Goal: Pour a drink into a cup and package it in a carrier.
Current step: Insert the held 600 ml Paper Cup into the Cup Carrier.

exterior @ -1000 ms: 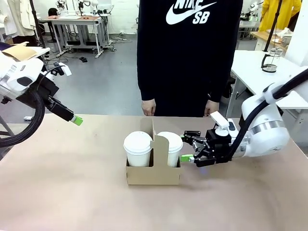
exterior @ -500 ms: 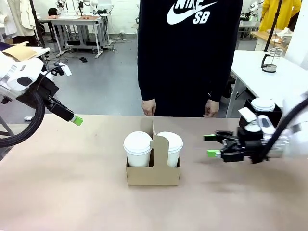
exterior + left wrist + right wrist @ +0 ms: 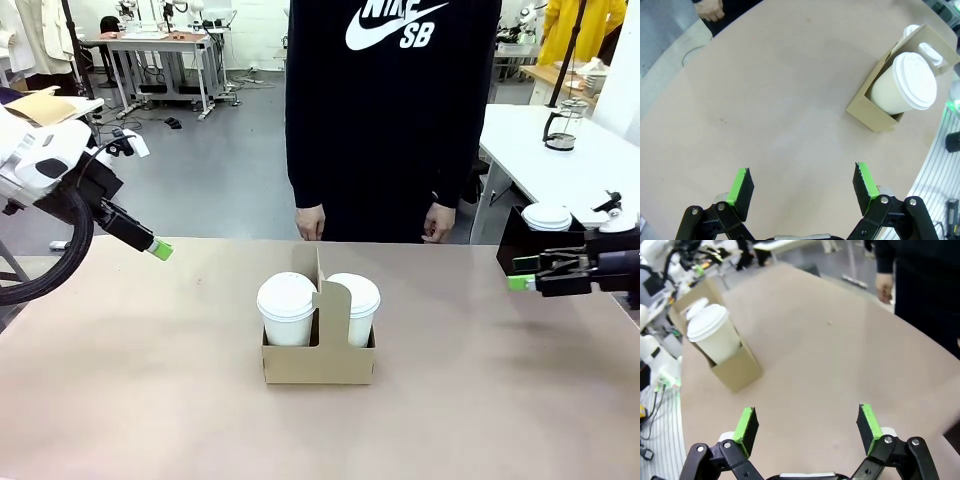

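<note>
The brown table (image 3: pixel 150 400) is bare at its near edge. In the middle stands the brown cardboard carrier (image 3: pixel 318 362). Two white cups sit in it, one on each side of its tall handle wall. The left cup (image 3: pixel 286 308) and the right cup (image 3: pixel 354 302) both have white dome lids on. The lids hide what is inside, so the drink cannot be seen. The carrier's walls hide the lower part of each cup.

At the right edge of the table is the right gripper (image 3: pixel 526 275). Its arm is cut off by the picture edge. In the right wrist view its green pads (image 3: pixel 746 425) stand wide apart with nothing between them. It is well away from the carrier.

Just behind it sits a black box (image 3: pixel 522 242) with another white lidded cup (image 3: pixel 547 216) at it. The gripper covers part of the box.

At the far left, the left gripper (image 3: pixel 158 249) hangs over the table edge. Its wrist view shows the jaws spread wide and holding nothing.

At the far side a person stands with both hands down by the table edge: one hand (image 3: pixel 309 222) and the other hand (image 3: pixel 437 224). The person's top part is cut off.
</note>
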You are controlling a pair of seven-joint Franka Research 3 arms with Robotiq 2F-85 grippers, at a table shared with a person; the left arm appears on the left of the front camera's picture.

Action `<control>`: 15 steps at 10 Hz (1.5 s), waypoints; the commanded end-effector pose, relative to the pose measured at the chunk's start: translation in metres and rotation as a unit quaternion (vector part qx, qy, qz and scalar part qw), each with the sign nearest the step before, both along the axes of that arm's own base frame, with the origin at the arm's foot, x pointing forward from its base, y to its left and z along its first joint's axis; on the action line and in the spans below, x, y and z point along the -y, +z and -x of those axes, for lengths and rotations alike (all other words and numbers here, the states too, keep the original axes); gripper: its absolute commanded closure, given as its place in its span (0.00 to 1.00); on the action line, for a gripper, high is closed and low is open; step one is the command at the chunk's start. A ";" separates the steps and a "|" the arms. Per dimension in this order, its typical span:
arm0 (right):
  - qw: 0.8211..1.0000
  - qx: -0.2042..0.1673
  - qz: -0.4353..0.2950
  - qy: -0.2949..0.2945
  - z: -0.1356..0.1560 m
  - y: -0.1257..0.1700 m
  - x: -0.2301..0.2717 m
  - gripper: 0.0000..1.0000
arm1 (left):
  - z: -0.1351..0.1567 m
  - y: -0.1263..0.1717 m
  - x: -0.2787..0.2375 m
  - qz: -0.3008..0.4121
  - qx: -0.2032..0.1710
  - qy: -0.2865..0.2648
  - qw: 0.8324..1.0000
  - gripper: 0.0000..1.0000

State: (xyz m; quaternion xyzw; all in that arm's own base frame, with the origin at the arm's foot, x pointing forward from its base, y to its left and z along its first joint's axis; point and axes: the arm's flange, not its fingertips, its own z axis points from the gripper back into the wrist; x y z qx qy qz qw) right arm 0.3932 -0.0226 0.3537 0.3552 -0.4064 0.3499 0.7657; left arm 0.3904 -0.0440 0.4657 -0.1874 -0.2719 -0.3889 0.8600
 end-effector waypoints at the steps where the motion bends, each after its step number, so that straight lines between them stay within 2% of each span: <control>1: 0.999 -0.029 0.021 -0.020 0.095 0.000 -0.015 0.00 | 0.000 0.000 0.001 0.008 -0.005 0.004 1.000 0.00; 3: 0.998 -0.040 0.032 -0.032 0.094 -0.005 -0.013 0.00 | 0.000 0.000 0.001 0.008 -0.005 0.004 1.000 0.00; 4: 0.998 -0.033 0.029 -0.039 0.091 -0.010 -0.009 0.00 | 0.000 0.000 0.001 0.008 -0.005 0.004 1.000 0.00; 5: 0.999 -0.033 0.008 -0.041 0.083 -0.013 -0.013 0.00 | 0.000 0.000 0.001 0.008 -0.005 0.004 1.000 0.00; 6: 0.999 -0.023 0.026 -0.026 0.002 0.006 0.013 0.00 | 0.000 0.000 0.001 0.008 -0.005 0.004 1.000 0.00; 15: 0.999 -0.023 0.026 -0.026 0.002 0.006 0.013 0.00 | 0.000 0.000 0.001 0.008 -0.005 0.004 1.000 0.00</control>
